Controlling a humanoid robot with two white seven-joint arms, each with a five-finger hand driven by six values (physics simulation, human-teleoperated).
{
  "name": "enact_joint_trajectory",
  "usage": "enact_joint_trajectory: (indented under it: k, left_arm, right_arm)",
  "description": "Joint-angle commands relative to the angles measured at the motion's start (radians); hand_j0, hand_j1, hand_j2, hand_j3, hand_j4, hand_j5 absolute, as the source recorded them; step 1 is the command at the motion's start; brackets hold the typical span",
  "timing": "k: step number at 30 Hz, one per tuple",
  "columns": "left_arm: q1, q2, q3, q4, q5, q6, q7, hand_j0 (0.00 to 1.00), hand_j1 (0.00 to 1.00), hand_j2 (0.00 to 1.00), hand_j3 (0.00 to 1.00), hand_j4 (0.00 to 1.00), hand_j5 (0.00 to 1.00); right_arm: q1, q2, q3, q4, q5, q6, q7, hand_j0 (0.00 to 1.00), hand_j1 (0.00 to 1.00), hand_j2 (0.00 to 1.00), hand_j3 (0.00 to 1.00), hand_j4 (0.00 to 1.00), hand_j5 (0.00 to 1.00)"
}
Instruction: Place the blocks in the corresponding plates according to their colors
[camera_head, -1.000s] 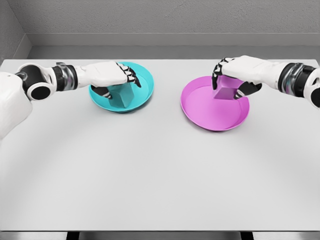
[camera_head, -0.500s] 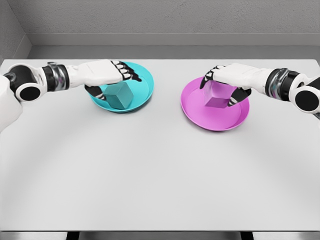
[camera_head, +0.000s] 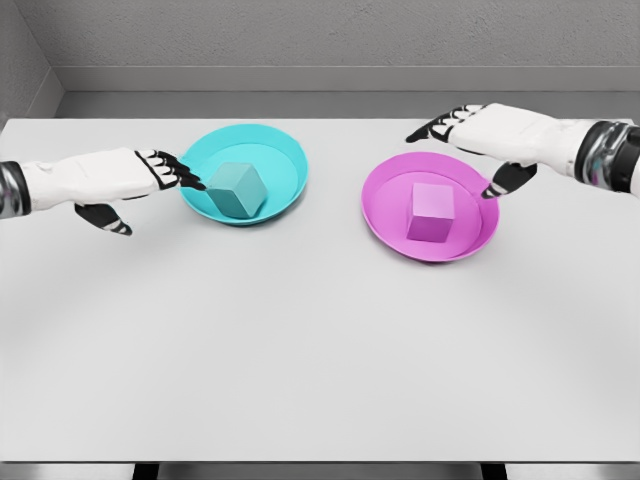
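Observation:
A teal block (camera_head: 237, 190) rests inside the teal plate (camera_head: 285, 158) at the back left of the table. A magenta block (camera_head: 431, 212) lies in the magenta plate (camera_head: 386, 205) at the back right. My left hand (camera_head: 150, 178) hovers just left of the teal plate, fingers spread flat and holding nothing. Above the far right rim of the magenta plate, my right hand (camera_head: 475, 135) is open too, fingers stretched out, apart from the block.
The grey table (camera_head: 320, 340) stretches wide in front of both plates. A grey wall runs behind its far edge.
Both hands let go of their blocks, which now sit in the plates. The left hand drew back to the left; the right hand lifted away to the right.

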Motion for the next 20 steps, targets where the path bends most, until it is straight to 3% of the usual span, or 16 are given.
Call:
enact_joint_trajectory:
  k: [1, 6, 9, 20]
  left_arm:
    - [0.002, 0.038, 0.008, -0.013, 0.033, 0.002, 0.001, 1.0, 1.0, 1.0, 1.0, 1.0, 1.0]
    - [0.009, 0.047, 0.022, -0.013, 0.035, 0.002, -0.001, 1.0, 1.0, 1.0, 1.0, 1.0, 1.0]
    - [0.009, 0.047, 0.028, -0.013, 0.035, 0.002, -0.001, 1.0, 1.0, 1.0, 1.0, 1.0, 1.0]
    - [0.011, 0.058, 0.036, -0.008, 0.033, 0.002, -0.003, 1.0, 1.0, 1.0, 1.0, 1.0, 1.0]
  right_arm:
    - [0.011, -0.05, -0.068, -0.003, -0.005, -0.147, 0.0, 1.0, 1.0, 1.0, 1.0, 1.0, 1.0]
    - [0.279, -0.162, -0.267, -0.002, -0.056, -0.422, 0.0, 1.0, 1.0, 1.0, 1.0, 1.0, 1.0]
    - [0.341, -0.183, -0.273, -0.002, -0.056, -0.484, 0.0, 1.0, 1.0, 1.0, 1.0, 1.0, 1.0]
    - [0.354, -0.18, -0.261, -0.002, -0.057, -0.484, 0.0, 1.0, 1.0, 1.0, 1.0, 1.0, 1.0]
